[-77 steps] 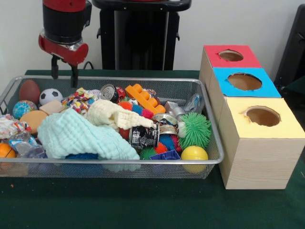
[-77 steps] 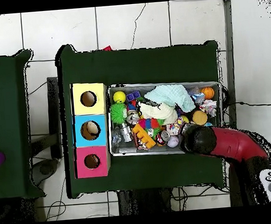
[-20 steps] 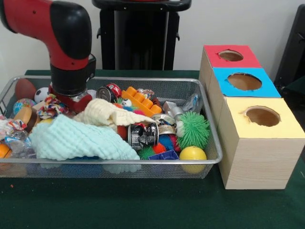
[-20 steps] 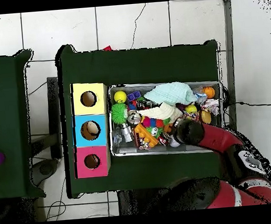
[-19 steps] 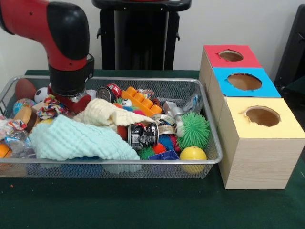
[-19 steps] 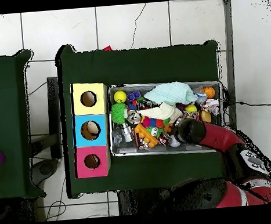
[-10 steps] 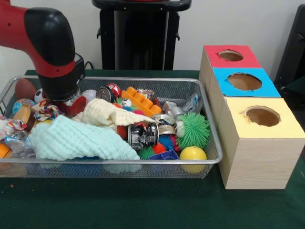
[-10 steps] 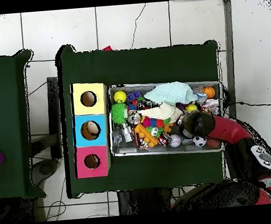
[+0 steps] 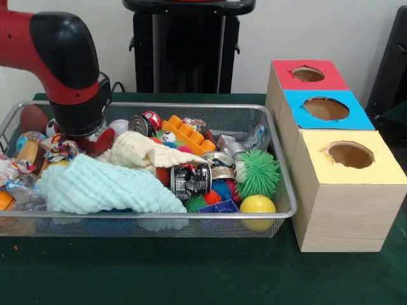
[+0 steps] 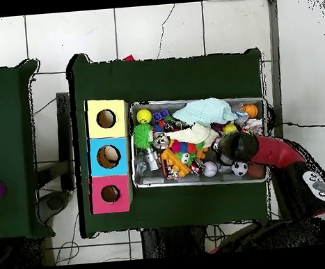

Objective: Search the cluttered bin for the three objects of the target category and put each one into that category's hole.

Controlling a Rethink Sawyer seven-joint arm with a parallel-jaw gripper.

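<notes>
Since half a second ago, red and black arm (image 9: 67,70) barely shifted, still low over the left end of the wire mesh bin (image 9: 191,109) on the green tabletop (image 9: 191,273). Claw (image 9: 86,136) buried among toys beside the cream knitted cloth (image 9: 143,152); whether spread or closed cannot be told. Black-and-white soccer ball (image 10: 239,169) lies exposed at bin's edge. Yellow ball (image 9: 259,204) sits in near right corner, beside the yellow-topped wooden box (image 9: 346,190).

Green-clothed table (image 9: 191,273) on white floor tiles (image 10: 157,29), pale wall (image 9: 305,32) behind.
</notes>
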